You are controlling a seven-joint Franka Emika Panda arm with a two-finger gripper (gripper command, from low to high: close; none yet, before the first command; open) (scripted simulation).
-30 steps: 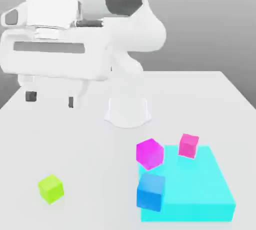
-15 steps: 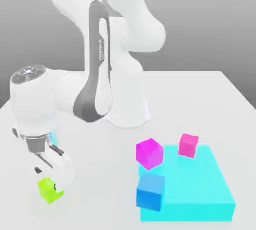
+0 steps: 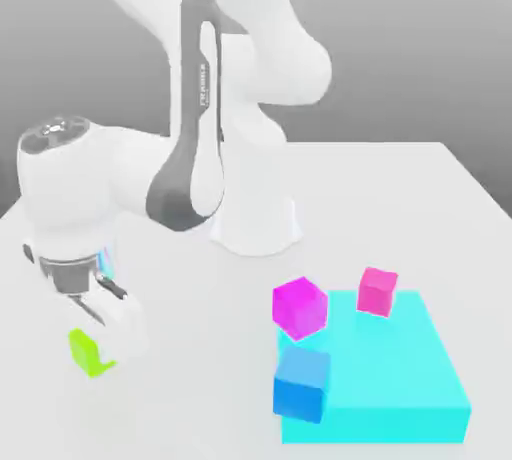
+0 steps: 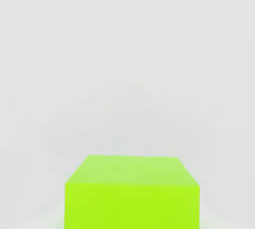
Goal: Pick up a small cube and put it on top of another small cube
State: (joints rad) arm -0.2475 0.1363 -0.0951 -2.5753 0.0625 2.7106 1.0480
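We saw the gripper (image 3: 98, 350) closed on the green cube (image 3: 86, 352), its fingers pinching it, where half a second earlier they had stood spread around it. The cube had also shifted: in the exterior view it sat a little higher than before and was turned differently, and we judged that it had just come up off the worktop (image 3: 205, 378). It was over the part toward the exterior view's left edge of the worktop, well apart from the cyan slab (image 3: 390, 368). In the hand view we saw its top and one side squarely, with no slant that we could make out.

For the task, we took this to mean that the pick was made or nearly so, and that the carry and the stacking were left to do. The pink cube (image 3: 377, 292), by the slab's far edge, looked to us the likelier small cube to build on, though nothing marked it as the target. The magenta cube (image 3: 300, 308) showed at the slab's far corner on the exterior view's left, and the blue cube (image 3: 301, 385) near the front corner on that same side; neither had moved. We could not tell whether those two rested on the slab.

On the arm (image 3: 190, 163) we read "FRANKA", running along the dark band; we made out no other writing.
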